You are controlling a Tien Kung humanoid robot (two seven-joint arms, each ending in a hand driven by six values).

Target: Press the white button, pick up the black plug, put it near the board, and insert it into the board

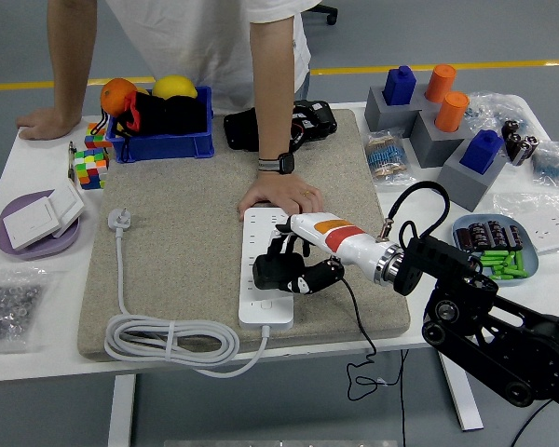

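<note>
The white power strip (264,303), the board, lies lengthwise on the beige mat (186,251). My right hand (284,265) is over the strip's middle with fingers curled around a black plug (272,271), pressing it down against the sockets. The plug's thin black cable (359,326) trails off the table's front edge. A person's hand (279,197) rests on the strip's far end and holds it. The strip's own white plug (118,221) lies at the mat's left. My left arm is out of view.
A coiled white cable (168,340) lies at the mat's front left. A blue bin (160,145) with fruit stands far left, with colour cubes (89,163) and a purple plate (39,244). Grey blocks with pegs (429,112) and a battery tray (494,244) are right.
</note>
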